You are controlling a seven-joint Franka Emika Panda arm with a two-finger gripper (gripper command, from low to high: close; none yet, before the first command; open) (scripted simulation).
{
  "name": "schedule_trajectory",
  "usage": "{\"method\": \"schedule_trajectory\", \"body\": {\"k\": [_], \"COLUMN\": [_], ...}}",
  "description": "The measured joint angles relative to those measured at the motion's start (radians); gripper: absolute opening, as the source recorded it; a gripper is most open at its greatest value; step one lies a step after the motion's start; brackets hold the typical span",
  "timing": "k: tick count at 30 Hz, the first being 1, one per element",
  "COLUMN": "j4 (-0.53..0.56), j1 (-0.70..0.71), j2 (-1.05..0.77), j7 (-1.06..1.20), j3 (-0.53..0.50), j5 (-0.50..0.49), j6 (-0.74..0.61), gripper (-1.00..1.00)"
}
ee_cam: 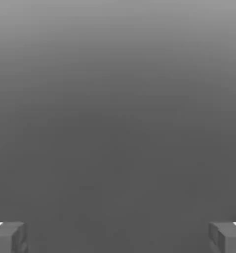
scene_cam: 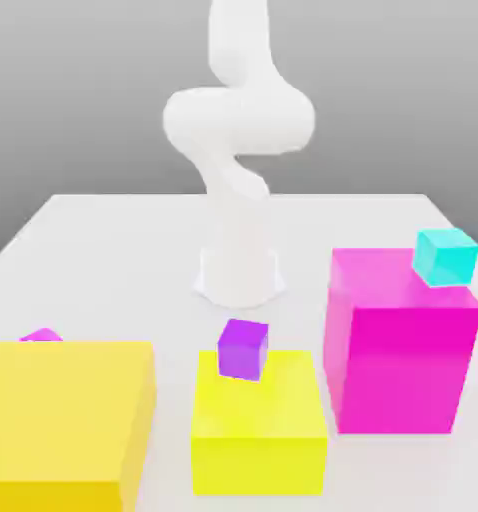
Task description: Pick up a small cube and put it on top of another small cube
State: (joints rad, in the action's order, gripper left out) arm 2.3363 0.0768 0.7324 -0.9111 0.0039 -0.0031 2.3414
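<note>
The white desk (scene_cam: 103, 250) has its far edge running behind the arm's base (scene_cam: 241, 275), and its two side edges slant outward toward the near side. The middle and far stretch of the desk, around the base and out to both far corners, is bare; the near edge is crowded.

Along that near side stand three big blocks. A large yellow block (scene_cam: 63, 420) sits at the near corner on the exterior view's left. A smaller yellow block (scene_cam: 258, 430) stands at the middle of the near edge with a small purple cube (scene_cam: 243, 349) on its top, at the far rim. A tall magenta block (scene_cam: 401, 345) stands toward the exterior view's right, with a small cyan cube (scene_cam: 446, 256) perched on its far right corner. Narrow gaps separate the blocks.

The small cube (scene_cam: 41, 336), bright pink, peeks over the far edge of the large yellow block, mostly hidden behind it.

No writing or labels show on anything.

The tool (ee_cam: 118, 237) is spread as wide as it goes, its two grey fingertips (ee_cam: 9, 237) far apart, with nothing between them and touching nothing.
</note>
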Motion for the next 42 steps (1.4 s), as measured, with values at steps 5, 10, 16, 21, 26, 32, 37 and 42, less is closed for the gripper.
{"method": "schedule_trajectory", "body": {"k": [5,10,16,21,26,32,37,42], "j4": [0.074,0.146,0.233,0.305,0.377,0.409,0.385,0.382], "j1": [0.152,0.291,0.445,0.554,0.655,0.725,0.774,0.780], "j2": [-0.139,-0.273,-0.434,-0.568,-0.702,-0.888,-1.026,-1.041], "j7": [-0.231,-0.457,-0.727,-0.948,-1.145,-1.222,-1.189,-1.187], "j3": [0.002,-0.004,-0.028,-0.069,-0.127,-0.119,-0.060,-0.053], "j5": [-0.011,-0.024,-0.040,-0.047,-0.021,0.080,0.128,0.130], "j6": [0.085,0.167,0.265,0.347,0.429,0.561,0.672,0.687], "gripper": [0.00,0.00,0.00,0.00,0.00,0.00,-1.00,-1.00]}}
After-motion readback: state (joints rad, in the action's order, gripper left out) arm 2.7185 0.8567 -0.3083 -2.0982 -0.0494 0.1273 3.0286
